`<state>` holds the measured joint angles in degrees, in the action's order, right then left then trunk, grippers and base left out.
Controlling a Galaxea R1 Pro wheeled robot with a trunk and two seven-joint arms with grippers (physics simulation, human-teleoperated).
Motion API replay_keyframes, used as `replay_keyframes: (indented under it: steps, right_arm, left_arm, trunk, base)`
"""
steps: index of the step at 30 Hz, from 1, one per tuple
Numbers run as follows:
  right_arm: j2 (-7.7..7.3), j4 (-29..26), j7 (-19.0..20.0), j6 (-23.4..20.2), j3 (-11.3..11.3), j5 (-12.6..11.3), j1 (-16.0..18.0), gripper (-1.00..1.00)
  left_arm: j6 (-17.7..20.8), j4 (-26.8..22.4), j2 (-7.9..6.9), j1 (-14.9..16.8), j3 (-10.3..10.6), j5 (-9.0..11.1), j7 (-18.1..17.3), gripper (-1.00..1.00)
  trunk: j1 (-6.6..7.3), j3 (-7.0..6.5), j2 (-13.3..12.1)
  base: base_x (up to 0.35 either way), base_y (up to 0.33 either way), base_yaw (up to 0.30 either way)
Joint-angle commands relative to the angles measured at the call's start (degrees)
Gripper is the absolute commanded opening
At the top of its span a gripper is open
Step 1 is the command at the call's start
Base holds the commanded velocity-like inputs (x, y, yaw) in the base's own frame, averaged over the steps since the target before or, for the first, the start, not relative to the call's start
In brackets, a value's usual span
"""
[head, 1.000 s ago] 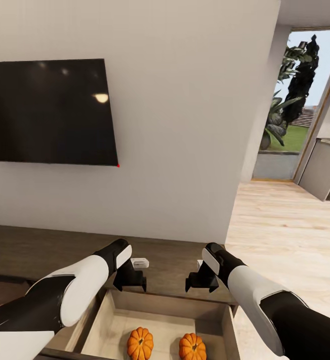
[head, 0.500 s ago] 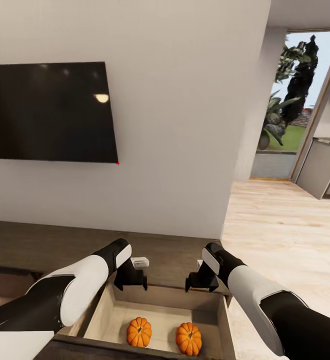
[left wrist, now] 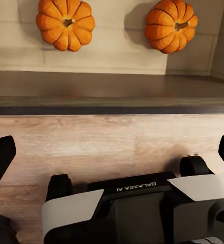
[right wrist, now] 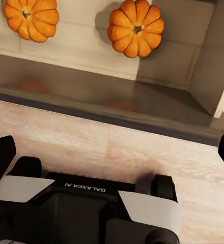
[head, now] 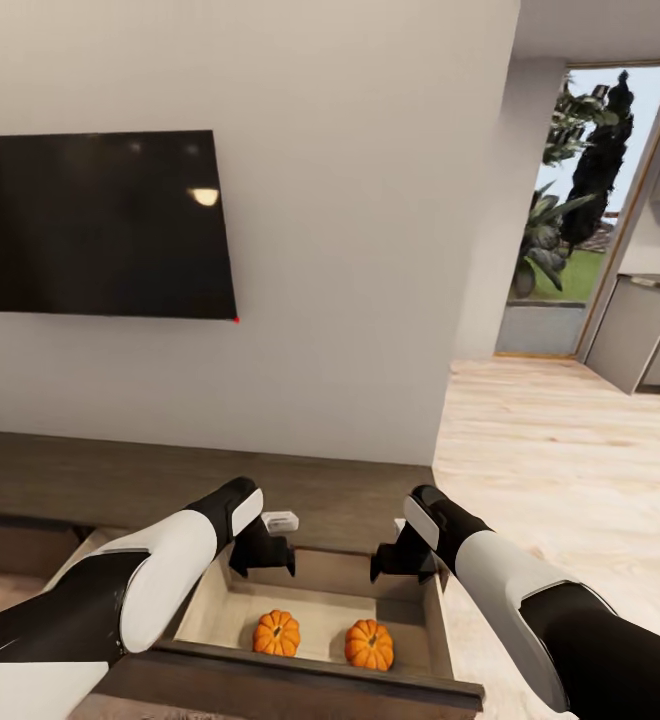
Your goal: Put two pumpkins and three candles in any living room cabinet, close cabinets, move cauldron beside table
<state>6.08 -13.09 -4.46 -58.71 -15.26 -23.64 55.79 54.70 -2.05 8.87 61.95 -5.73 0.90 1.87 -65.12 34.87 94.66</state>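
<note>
Two orange pumpkins (head: 277, 633) (head: 369, 644) lie side by side in an open pale-wood drawer (head: 410, 610) of the long dark-brown cabinet (head: 120, 480) under the wall. They also show in the left wrist view as pumpkins (left wrist: 64, 24) (left wrist: 171, 25) and in the right wrist view as pumpkins (right wrist: 28, 19) (right wrist: 135, 28). My left gripper (head: 263, 570) and right gripper (head: 402, 572) hover above the floor just in front of the drawer's front edge, both open and empty, with fingertips (left wrist: 0, 157) (right wrist: 0, 157) spread wide. The candles, the cauldron and the table are out of view.
A black TV (head: 105, 225) hangs on the white wall. Wood floor (head: 560, 470) opens to the right toward a doorway with plants (head: 570, 200) and a grey counter (head: 640, 330). Left of the open drawer, a second drawer (head: 30, 545) looks pulled out, mostly behind my left arm.
The whole view has shifted: the camera has backed away, so the drawer and pumpkins sit higher and smaller and the drawer front shows. Both arms keep their pose.
</note>
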Motion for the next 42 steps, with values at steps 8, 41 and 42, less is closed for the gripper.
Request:
replay_keyframes:
  steps: [8, 41, 42]
  right_arm:
    - [-0.01, -0.1, -0.5, -0.1, -0.4, -0.6, 0.0, 1.0]
    - [0.06, -0.1, -0.4, 0.1, -0.5, -0.6, 0.0, 1.0]
    - [0.08, -0.1, -0.4, 0.2, -0.5, -0.6, 0.0, 1.0]
  left_arm:
    - [-0.4, -0.1, -0.01, 0.0, -0.4, 0.1, 0.2, 1.0]
    - [-3.3, -0.1, -0.12, -0.1, -0.4, 0.1, 0.2, 1.0]
    - [-3.7, -0.1, -0.13, -0.1, -0.4, 0.1, 0.2, 1.0]
  trunk:
    - [0.03, 0.06, 0.0]
    - [0.03, 0.06, 0.0]
    - [0.03, 0.06, 0.0]
  base:
    - [-0.115, -0.028, 0.0]
    - [-0.184, -0.066, 0.0]
    - [-0.156, -0.057, 0.0]
